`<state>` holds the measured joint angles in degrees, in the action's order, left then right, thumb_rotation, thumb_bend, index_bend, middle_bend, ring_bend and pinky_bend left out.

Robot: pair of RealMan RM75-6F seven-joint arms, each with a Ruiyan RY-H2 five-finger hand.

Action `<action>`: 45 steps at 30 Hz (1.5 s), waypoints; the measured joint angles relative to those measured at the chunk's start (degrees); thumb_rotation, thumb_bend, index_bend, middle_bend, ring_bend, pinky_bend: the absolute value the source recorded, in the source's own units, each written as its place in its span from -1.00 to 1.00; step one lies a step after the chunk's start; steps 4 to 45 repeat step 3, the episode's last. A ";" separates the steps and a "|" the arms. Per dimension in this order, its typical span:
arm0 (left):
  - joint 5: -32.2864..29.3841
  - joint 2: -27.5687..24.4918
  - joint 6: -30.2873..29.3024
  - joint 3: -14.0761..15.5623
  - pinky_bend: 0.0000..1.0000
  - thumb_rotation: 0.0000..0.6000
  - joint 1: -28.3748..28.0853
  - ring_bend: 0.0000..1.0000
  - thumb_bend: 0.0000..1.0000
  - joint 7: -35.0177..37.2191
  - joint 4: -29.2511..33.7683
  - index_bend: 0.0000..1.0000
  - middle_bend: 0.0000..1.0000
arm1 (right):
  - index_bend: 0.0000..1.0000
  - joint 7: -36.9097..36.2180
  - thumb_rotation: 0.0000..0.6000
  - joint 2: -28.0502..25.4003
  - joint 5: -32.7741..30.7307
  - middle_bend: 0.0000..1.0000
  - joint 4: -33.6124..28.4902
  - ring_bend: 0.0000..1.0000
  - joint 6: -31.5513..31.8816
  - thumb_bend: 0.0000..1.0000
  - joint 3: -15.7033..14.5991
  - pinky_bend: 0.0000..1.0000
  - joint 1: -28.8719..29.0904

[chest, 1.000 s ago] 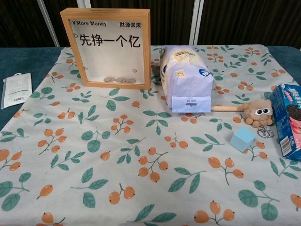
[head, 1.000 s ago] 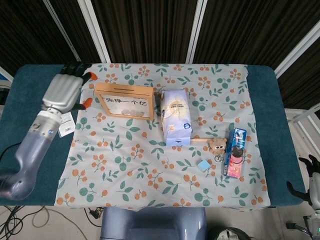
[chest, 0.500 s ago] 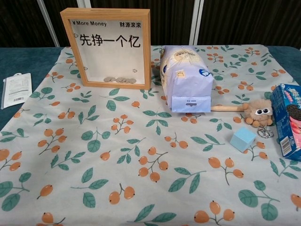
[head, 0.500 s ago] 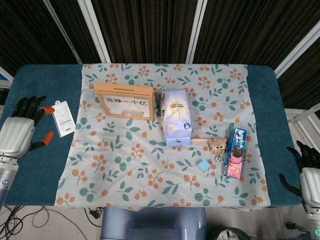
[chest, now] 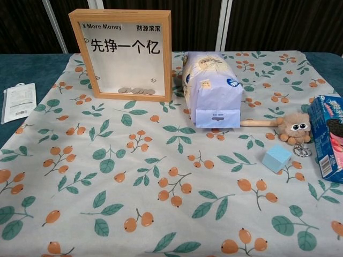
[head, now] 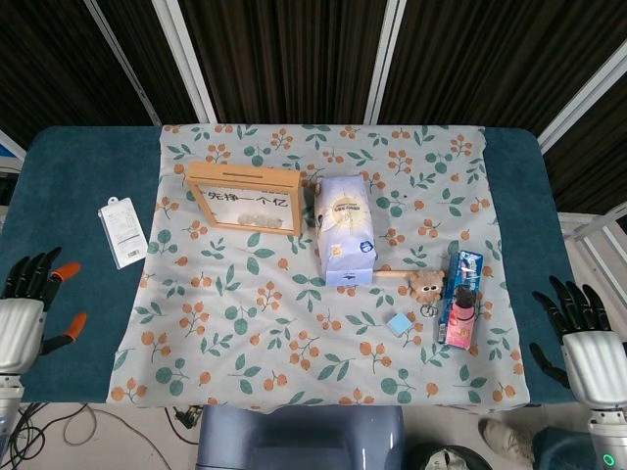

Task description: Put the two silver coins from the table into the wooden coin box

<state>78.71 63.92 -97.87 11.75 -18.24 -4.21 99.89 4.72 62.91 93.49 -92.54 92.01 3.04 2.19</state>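
The wooden coin box (head: 244, 199) (chest: 122, 53) stands upright at the back left of the floral cloth, with several silver coins (chest: 136, 91) lying behind its clear front at the bottom. No loose coins show on the cloth. My left hand (head: 26, 311) hangs at the near left edge of the table with fingers spread and nothing in it. Beyond the table's near right corner, my right hand (head: 580, 339) is open too, fingers apart. Neither hand shows in the chest view.
A pale blue bag (head: 344, 229) (chest: 210, 90) lies right of the box. A plush keychain (chest: 293, 127), a small blue cube (chest: 277, 157) and a blue biscuit box (chest: 328, 135) sit at the right. A white packet (head: 122, 231) lies left of the cloth.
My left hand has drawn back from beside the coin box to the near left table edge. The right hand has risen slightly into view at the near right.
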 measured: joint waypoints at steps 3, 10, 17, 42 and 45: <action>0.66 1.22 0.84 -0.65 -1.00 1.00 1.32 -1.00 -0.40 -0.38 -1.39 -0.62 -1.00 | -0.61 -0.13 1.00 0.03 0.04 -0.91 0.00 -0.96 0.15 -0.26 0.00 -1.00 -0.09; 0.66 1.22 0.84 -0.65 -1.00 1.00 1.32 -1.00 -0.40 -0.38 -1.39 -0.62 -1.00 | -0.61 -0.13 1.00 0.03 0.04 -0.91 0.00 -0.96 0.15 -0.26 0.00 -1.00 -0.09; 0.66 1.22 0.84 -0.65 -1.00 1.00 1.32 -1.00 -0.40 -0.38 -1.39 -0.62 -1.00 | -0.61 -0.13 1.00 0.03 0.04 -0.91 0.00 -0.96 0.15 -0.26 0.00 -1.00 -0.09; 0.66 1.22 0.84 -0.65 -1.00 1.00 1.32 -1.00 -0.40 -0.38 -1.39 -0.62 -1.00 | -0.61 -0.13 1.00 0.03 0.04 -0.91 0.00 -0.96 0.15 -0.26 0.00 -1.00 -0.09; 0.66 1.22 0.84 -0.65 -1.00 1.00 1.32 -1.00 -0.40 -0.38 -1.39 -0.62 -1.00 | -0.61 -0.13 1.00 0.03 0.04 -0.91 0.00 -0.96 0.15 -0.26 0.00 -1.00 -0.09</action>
